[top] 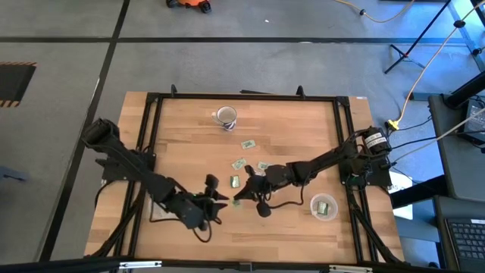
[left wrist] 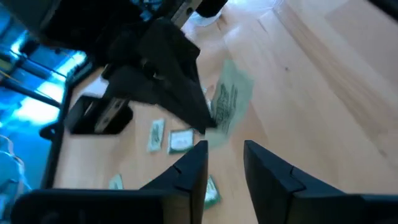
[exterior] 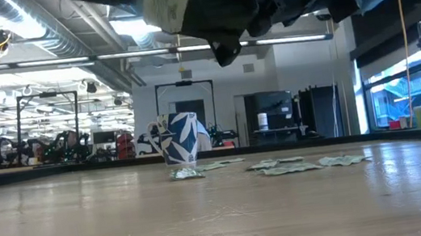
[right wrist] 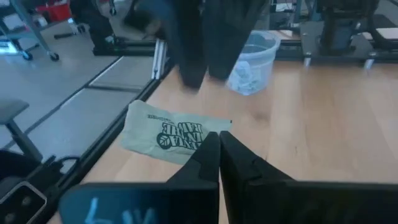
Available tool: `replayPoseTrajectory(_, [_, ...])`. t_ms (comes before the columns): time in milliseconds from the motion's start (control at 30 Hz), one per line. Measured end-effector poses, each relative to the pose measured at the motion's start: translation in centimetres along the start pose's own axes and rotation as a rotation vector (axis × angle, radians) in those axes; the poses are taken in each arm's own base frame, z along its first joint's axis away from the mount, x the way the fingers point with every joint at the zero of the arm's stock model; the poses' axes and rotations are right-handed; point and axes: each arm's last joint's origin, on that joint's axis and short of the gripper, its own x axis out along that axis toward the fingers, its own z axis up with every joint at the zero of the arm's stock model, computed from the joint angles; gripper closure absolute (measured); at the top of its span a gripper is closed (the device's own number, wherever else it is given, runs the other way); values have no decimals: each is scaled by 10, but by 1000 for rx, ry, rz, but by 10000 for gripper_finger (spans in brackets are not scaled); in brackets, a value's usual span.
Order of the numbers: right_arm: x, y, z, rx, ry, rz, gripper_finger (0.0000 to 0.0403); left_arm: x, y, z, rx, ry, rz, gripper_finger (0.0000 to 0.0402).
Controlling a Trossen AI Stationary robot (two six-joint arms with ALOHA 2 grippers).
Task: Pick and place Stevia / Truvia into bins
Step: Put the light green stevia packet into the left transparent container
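The right gripper [right wrist: 217, 152] is closed on one green-and-white Stevia packet [right wrist: 168, 134], pinching it by one edge so that the printed face hangs out flat beside the fingertips, above the wooden table [top: 303, 125]. In the high view this right gripper [top: 241, 196] sits just beside the left gripper [top: 217, 199], the two meeting near the table's middle, well away from the white mug [top: 225, 116] that stands toward the far side. The left gripper [left wrist: 225, 155] has its fingers parted with a clear gap between them and nothing held; from its wrist camera the held packet [left wrist: 227, 102] shows just beyond its fingertips, hanging from the right arm's dark fingers. Between the mug and the two grippers several loose packets [top: 248, 144] lie scattered flat on the wood, more of them close to the right arm than to the mug. One clear plastic bin [top: 323, 206] stands on the far side of the right arm from the mug, near the table's front right corner, with packets already inside it. A second clear bin [right wrist: 254, 59] shows in the right wrist view beyond the left arm's fingers, also with something pale inside. From table height the patterned mug [exterior: 179, 142] stands upright with flat packets [exterior: 290, 166] spread on the wood next to it.
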Motion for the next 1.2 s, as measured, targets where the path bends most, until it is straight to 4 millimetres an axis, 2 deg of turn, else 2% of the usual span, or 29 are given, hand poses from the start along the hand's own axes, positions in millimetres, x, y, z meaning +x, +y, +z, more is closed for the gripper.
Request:
replayPoseTrajectory(167, [0, -1, 2, 15, -10, -2, 403, 14, -1, 0, 33, -1, 18, 279])
replayPoseTrajectory(467, [0, 0, 6, 10, -51, 3, 403, 14, 1, 9, 21, -82, 48, 275])
replayPoseTrajectory(667, [0, 0, 6, 10, -48, 2, 403, 14, 1, 10, 24, -90, 51, 307])
replayPoseTrajectory(933, [0, 0, 6, 0, -47, 2, 391, 14, 0, 10, 22, -93, 30, 392])
replayPoseTrajectory(1067, [0, 0, 6, -20, -46, 4, 367, 14, -1, 10, -3, -95, 21, 397])
replayPoseTrajectory(1200, [0, 0, 4, -24, -30, 8, 314, 14, -1, 10, -55, -99, -6, 398])
